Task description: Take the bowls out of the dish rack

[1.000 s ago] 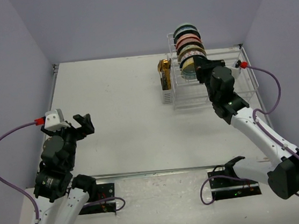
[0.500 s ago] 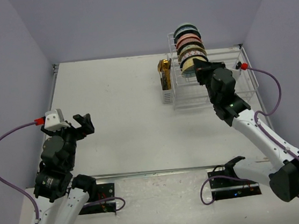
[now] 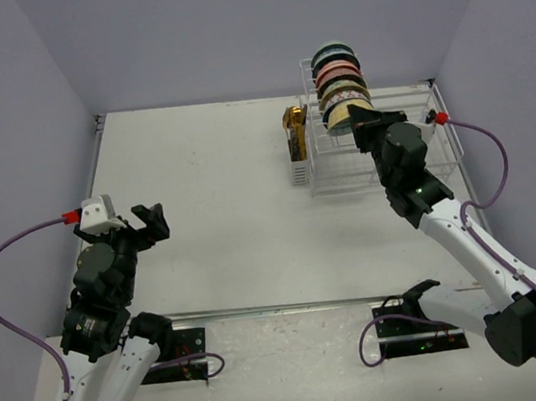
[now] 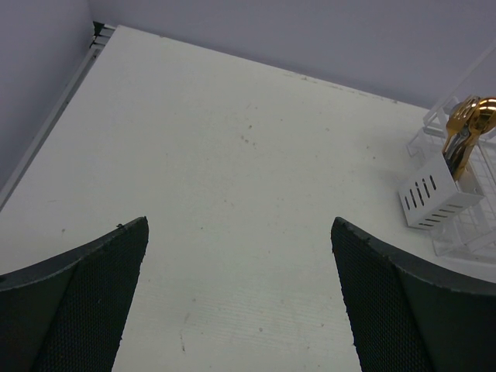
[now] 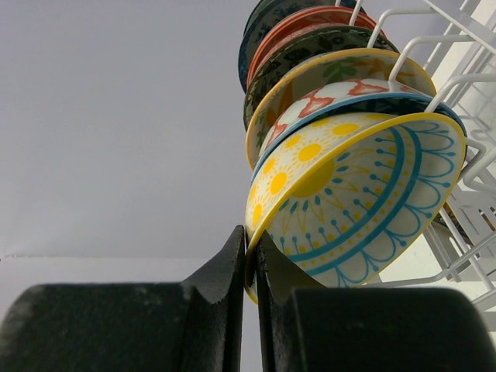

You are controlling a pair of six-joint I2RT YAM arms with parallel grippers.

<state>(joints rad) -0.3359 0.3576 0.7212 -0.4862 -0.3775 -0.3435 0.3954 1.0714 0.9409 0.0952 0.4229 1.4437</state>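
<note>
Near edge, left side: left hand (image 3: 152, 223) is hanging above the tabletop (image 3: 228, 186), fingers spread wide, carrying nothing.
Mid right: right hand (image 5: 250, 248) is reaching up at the rack's front slot, fingers pinching the yellow rim of the front bowl (image 5: 356, 201).
Far right: other bowls (image 3: 336, 72) are standing on edge in a row behind it, all sitting in the dish rack (image 3: 337, 168).
Progress: unloading is only beginning, by my judgement; no bowl is showing outside the rack, so the whole row is waiting.
</note>
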